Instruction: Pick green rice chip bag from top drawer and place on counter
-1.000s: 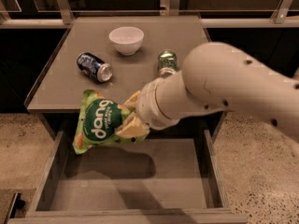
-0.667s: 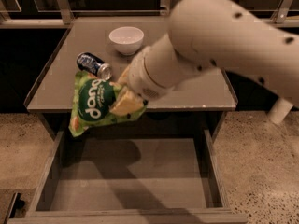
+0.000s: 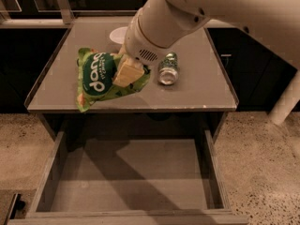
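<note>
My gripper (image 3: 125,73) is shut on the green rice chip bag (image 3: 101,78) and holds it up over the front left part of the counter (image 3: 206,90). The bag is light green with a dark-green round patch and white "dang" lettering, tilted, hanging to the left of the tan fingers (image 3: 127,72). The top drawer (image 3: 129,177) stands pulled out below the counter, its flat grey bottom bare. My white arm reaches in from the upper right.
A green-patterned can (image 3: 168,69) lies on the counter just right of the gripper. A white bowl (image 3: 118,34) sits at the back, partly hidden by the arm. Speckled floor lies on both sides of the drawer.
The arm has lifted the bag up and back from over the drawer to over the counter. The blue can seen earlier is now hidden behind the bag.
</note>
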`<state>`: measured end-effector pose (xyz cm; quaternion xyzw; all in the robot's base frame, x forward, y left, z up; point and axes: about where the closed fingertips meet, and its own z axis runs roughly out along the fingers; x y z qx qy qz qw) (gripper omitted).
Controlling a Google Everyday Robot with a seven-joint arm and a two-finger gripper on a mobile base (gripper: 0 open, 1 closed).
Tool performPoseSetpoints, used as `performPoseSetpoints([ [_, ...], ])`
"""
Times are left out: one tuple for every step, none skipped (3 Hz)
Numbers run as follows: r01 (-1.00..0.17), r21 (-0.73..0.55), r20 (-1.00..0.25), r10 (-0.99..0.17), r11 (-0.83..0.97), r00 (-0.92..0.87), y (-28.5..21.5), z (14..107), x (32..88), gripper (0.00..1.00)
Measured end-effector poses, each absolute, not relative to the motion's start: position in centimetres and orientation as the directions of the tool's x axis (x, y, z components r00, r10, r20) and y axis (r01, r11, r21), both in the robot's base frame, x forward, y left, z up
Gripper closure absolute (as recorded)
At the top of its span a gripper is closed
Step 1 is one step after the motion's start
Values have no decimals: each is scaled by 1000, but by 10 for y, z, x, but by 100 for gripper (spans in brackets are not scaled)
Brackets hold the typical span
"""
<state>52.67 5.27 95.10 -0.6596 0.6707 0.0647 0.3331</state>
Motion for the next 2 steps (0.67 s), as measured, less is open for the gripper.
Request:
performPoseSetpoints([
  [-919, -359, -550, -833, 163, 67, 32, 951, 541, 100],
  [-903, -367, -611, -790, 223, 53, 6, 950, 557, 100],
])
